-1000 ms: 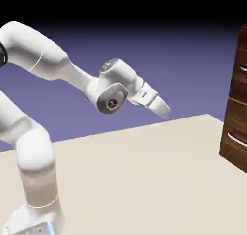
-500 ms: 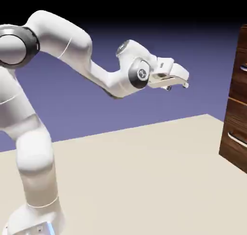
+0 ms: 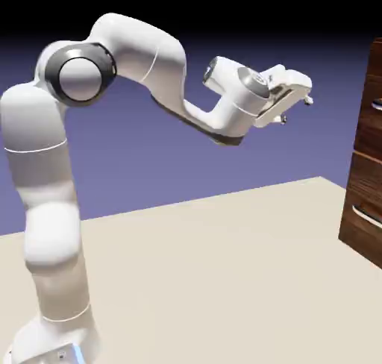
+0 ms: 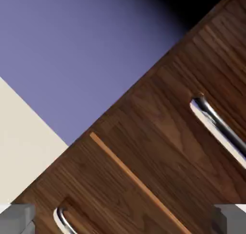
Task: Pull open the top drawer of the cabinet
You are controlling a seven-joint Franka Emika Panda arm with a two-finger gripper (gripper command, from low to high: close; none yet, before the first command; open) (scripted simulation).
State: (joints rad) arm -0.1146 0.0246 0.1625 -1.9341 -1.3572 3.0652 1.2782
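Facing the tall dark brown wood-grain cabinet [image 3: 362, 183], the white two-finger gripper [image 3: 295, 110] holds nothing between its spread fingers, well apart from the top drawer [image 3: 377, 60], which lies higher and toward the exterior view's right, partly out of frame.

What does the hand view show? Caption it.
Two silver bar handles on a dark brown wood-grain cabinet, tilted before the open gripper.
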